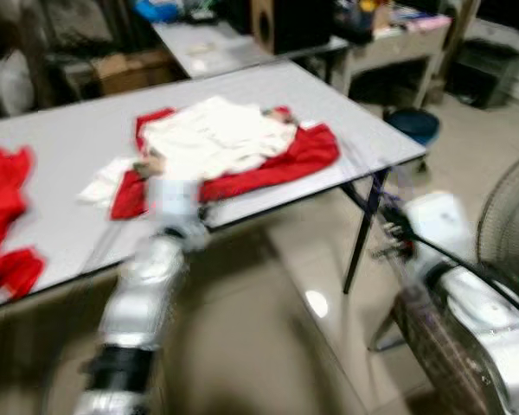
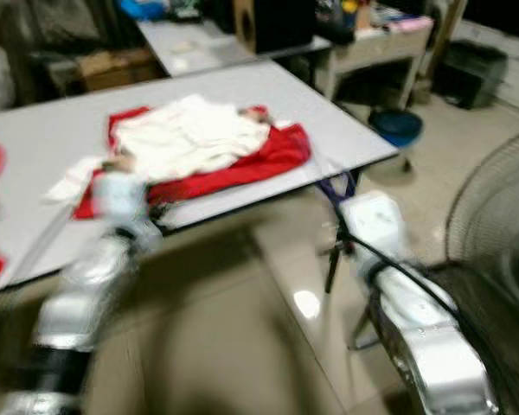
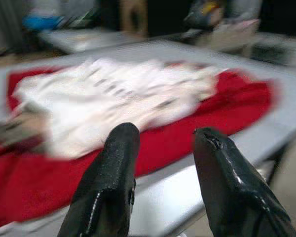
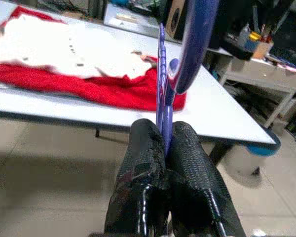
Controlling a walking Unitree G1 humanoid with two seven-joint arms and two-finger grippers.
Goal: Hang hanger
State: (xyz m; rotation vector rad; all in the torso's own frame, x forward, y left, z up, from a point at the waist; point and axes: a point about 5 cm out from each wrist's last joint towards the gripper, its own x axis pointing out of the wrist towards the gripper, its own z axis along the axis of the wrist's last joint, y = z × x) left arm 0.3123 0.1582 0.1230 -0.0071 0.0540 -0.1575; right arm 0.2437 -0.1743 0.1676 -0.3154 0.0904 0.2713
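From where I stand, the right gripper [image 4: 163,143] has its two black fingers pinched tight on a thin blue-purple hanger [image 4: 164,94], the bar clamped edge-on between the pads with the curved part rising above them. In the head views that hanger [image 1: 374,203] sits off the near right corner of the grey table [image 1: 78,138], held out over the tiled floor. It looks like a light, stiff plastic piece, smooth and likely a bit slippery, so a narrow pinch like this could let it swivel if it knocks against a rail; I'd judge a hold low on the straight bar, leaving the hook free, is the sensible one. The left gripper [image 3: 163,148] hovers at the table's near edge with its fingers spread apart and nothing between them, pointing at the white garment [image 1: 216,134] lying on top of a red garment [image 1: 303,156]. Another red cloth [image 1: 4,216] lies at the table's far left. A fan's wire guard [image 1: 506,225] stands near the right arm. The head views are blurred, and I can't make out any rail to hang it on.
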